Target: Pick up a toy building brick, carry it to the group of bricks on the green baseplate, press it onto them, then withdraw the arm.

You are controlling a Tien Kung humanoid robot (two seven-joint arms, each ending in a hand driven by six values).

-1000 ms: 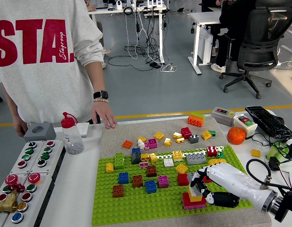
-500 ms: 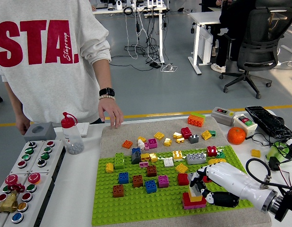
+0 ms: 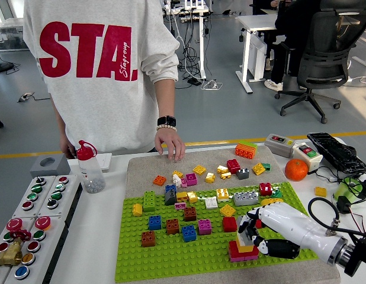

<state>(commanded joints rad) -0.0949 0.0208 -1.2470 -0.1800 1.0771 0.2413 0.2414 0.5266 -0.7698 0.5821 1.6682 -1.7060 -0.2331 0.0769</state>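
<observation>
Since the earlier frames, the person behind the table has stepped toward your right, and their hand (image 3: 171, 144) now rests at the far edge of the grey mat (image 3: 141, 168). In the head view, your right hand (image 3: 254, 235) has not shifted: its fingers are curled around the small stack of bricks (image 3: 243, 249), yellow over red over pink, standing at the near right of the green baseplate (image 3: 171, 251). Loose bricks lie scattered beyond it.
</observation>
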